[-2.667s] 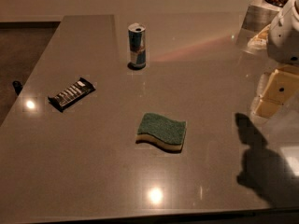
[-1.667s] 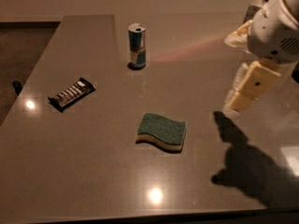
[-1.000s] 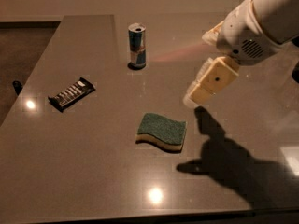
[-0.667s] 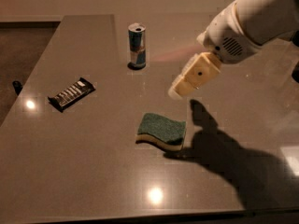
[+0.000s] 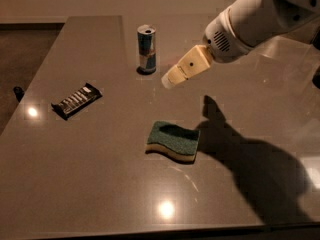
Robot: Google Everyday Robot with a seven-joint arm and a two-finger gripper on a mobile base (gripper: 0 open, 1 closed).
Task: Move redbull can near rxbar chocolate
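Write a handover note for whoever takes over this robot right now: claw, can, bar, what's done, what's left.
Claw: the cream claw hangs above the grey table, just right of the slim blue-and-silver redbull can, holding nothing.
Things: the can stands upright at the far side; the flat black-wrapped rxbar chocolate lies nearer, by the left edge; a green-and-yellow sponge lies mid-table.
Done: nothing yet; can ungrasped, apart from the bar.
Left: grasp the can, set it beside the bar.

The cream gripper [image 5: 168,81] hovers beside the blue-and-silver can [image 5: 146,49]; black bar [image 5: 76,100] striped white, green-and-yellow sponge [image 5: 173,140], grey-brown worktop [image 5: 100,184].
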